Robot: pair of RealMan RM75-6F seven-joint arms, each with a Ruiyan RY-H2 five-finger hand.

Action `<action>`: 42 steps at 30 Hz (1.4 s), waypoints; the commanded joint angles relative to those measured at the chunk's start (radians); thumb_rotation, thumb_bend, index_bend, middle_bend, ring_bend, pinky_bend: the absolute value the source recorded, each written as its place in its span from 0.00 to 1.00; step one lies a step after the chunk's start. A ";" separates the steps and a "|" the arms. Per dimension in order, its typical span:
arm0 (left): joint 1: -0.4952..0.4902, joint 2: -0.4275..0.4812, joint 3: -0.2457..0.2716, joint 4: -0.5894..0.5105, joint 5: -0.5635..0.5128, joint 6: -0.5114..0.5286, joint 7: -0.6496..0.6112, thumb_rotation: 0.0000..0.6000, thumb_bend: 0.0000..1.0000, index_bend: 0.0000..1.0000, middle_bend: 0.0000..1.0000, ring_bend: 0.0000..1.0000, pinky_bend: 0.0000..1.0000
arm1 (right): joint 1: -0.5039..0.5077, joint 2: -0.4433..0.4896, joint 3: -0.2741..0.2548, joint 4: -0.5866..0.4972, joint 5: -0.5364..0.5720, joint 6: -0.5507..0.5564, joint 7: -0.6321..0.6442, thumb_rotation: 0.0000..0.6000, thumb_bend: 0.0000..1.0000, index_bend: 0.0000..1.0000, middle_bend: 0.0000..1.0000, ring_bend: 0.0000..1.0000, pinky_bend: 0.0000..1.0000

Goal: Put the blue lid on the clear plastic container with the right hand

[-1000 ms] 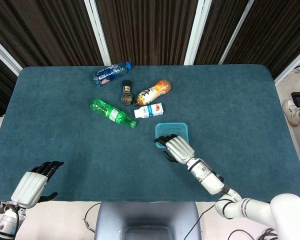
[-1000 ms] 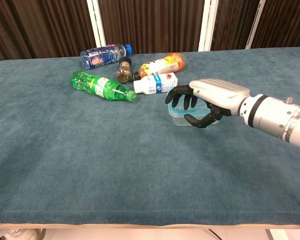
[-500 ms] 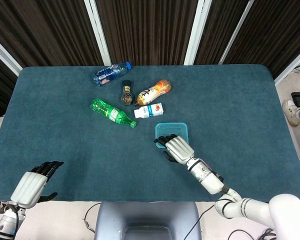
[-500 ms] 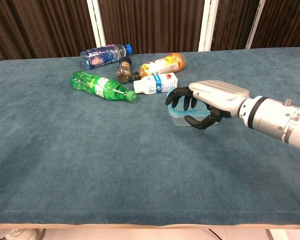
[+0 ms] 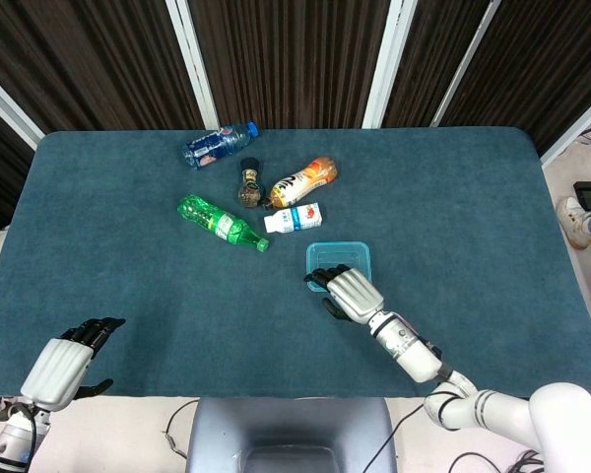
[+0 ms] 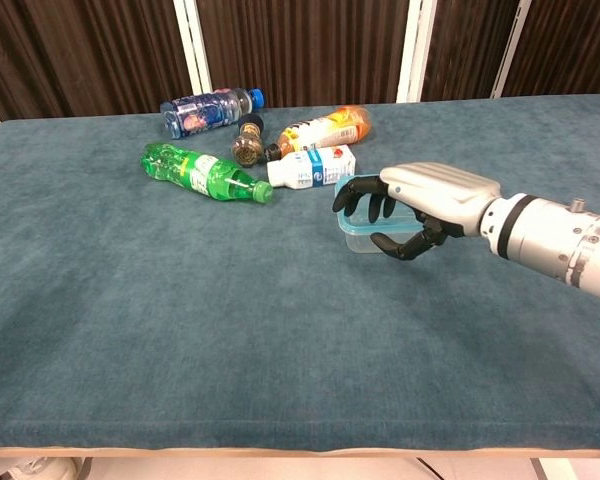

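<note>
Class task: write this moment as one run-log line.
right robot hand: over blue lid | lid: on clear plastic container | left robot hand: idle, table edge

I am looking down at a table [image 5: 98,227] covered in dark teal cloth, filling most of both views. Behind it, dark brown pleated curtains [image 5: 286,59] are hanging, split by white vertical posts [image 5: 384,59]. Pale floor [image 5: 583,182] is showing at the right edge, where someone's white shoe [image 5: 572,219] is resting.
</note>
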 commanded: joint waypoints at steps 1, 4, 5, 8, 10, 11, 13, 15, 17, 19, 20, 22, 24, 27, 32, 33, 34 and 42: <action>0.000 0.000 0.000 0.000 0.000 0.001 -0.001 1.00 0.33 0.18 0.20 0.22 0.42 | -0.005 0.013 0.001 -0.017 -0.012 0.022 0.004 1.00 0.65 0.37 0.38 0.37 0.46; 0.000 0.000 0.000 0.001 0.001 0.001 -0.001 1.00 0.33 0.18 0.20 0.22 0.42 | -0.017 0.040 0.000 -0.046 -0.036 0.074 -0.006 1.00 0.65 0.37 0.38 0.37 0.46; -0.001 -0.001 0.000 0.001 0.002 0.000 0.000 1.00 0.33 0.18 0.20 0.22 0.42 | -0.024 0.049 0.000 -0.055 -0.046 0.096 -0.016 1.00 0.65 0.37 0.38 0.37 0.46; -0.001 -0.002 0.001 0.000 0.004 0.000 0.005 1.00 0.33 0.18 0.20 0.22 0.42 | -0.053 0.088 -0.002 -0.092 -0.080 0.185 -0.076 1.00 0.65 0.37 0.38 0.36 0.46; 0.000 -0.003 0.001 0.000 0.006 0.001 0.007 1.00 0.33 0.18 0.20 0.22 0.42 | -0.075 0.114 -0.002 -0.119 -0.091 0.234 -0.118 1.00 0.65 0.36 0.37 0.35 0.46; 0.000 -0.004 0.001 0.000 0.006 0.001 0.010 1.00 0.33 0.18 0.20 0.22 0.42 | -0.091 0.131 -0.002 -0.141 -0.098 0.265 -0.145 1.00 0.65 0.35 0.36 0.34 0.46; 0.000 -0.004 0.001 0.000 0.007 0.001 0.012 1.00 0.33 0.18 0.20 0.22 0.42 | -0.108 0.151 -0.002 -0.166 -0.101 0.293 -0.170 1.00 0.65 0.34 0.35 0.33 0.45; 0.000 -0.004 0.001 0.000 0.007 0.001 0.012 1.00 0.33 0.18 0.20 0.22 0.42 | -0.115 0.160 -0.004 -0.178 -0.101 0.300 -0.181 1.00 0.65 0.33 0.33 0.31 0.43; 0.000 -0.005 0.001 0.000 0.007 0.002 0.013 1.00 0.33 0.18 0.20 0.22 0.43 | -0.135 0.185 -0.006 -0.208 -0.099 0.324 -0.209 1.00 0.63 0.30 0.30 0.26 0.38; 0.002 -0.006 -0.001 0.001 0.006 0.007 0.015 1.00 0.33 0.18 0.20 0.22 0.43 | -0.197 0.248 -0.026 -0.281 -0.094 0.387 -0.261 1.00 0.60 0.28 0.27 0.22 0.32; 0.004 -0.007 -0.003 0.002 0.005 0.012 0.014 1.00 0.33 0.18 0.20 0.22 0.42 | -0.277 0.309 -0.068 -0.346 -0.090 0.460 -0.302 1.00 0.58 0.26 0.25 0.20 0.31; 0.005 -0.009 -0.005 0.005 0.006 0.018 0.016 1.00 0.33 0.18 0.20 0.22 0.43 | -0.347 0.364 -0.107 -0.413 -0.079 0.511 -0.350 1.00 0.54 0.23 0.22 0.18 0.30; 0.007 -0.012 -0.006 0.007 0.008 0.024 0.017 1.00 0.33 0.18 0.20 0.22 0.43 | -0.426 0.409 -0.148 -0.458 -0.059 0.564 -0.384 1.00 0.49 0.19 0.19 0.15 0.30; 0.010 -0.017 -0.009 0.011 0.010 0.032 0.024 1.00 0.33 0.18 0.20 0.22 0.42 | -0.515 0.449 -0.193 -0.449 -0.057 0.632 -0.373 1.00 0.44 0.13 0.16 0.12 0.26; 0.010 -0.027 -0.012 0.013 0.007 0.031 0.048 1.00 0.33 0.18 0.20 0.22 0.43 | -0.585 0.474 -0.202 -0.396 -0.045 0.668 -0.262 1.00 0.41 0.04 0.08 0.04 0.16; 0.010 -0.029 -0.013 0.013 0.005 0.030 0.056 1.00 0.33 0.18 0.19 0.22 0.43 | -0.591 0.478 -0.196 -0.393 -0.035 0.661 -0.236 1.00 0.41 0.03 0.07 0.04 0.16; 0.010 -0.031 -0.014 0.014 0.004 0.031 0.060 1.00 0.33 0.18 0.19 0.22 0.43 | -0.590 0.484 -0.196 -0.395 -0.033 0.648 -0.228 1.00 0.40 0.02 0.06 0.03 0.15; 0.014 -0.039 -0.022 0.021 0.005 0.046 0.058 1.00 0.33 0.18 0.19 0.22 0.43 | -0.602 0.505 -0.180 -0.419 -0.035 0.600 -0.252 1.00 0.40 0.00 0.04 0.01 0.14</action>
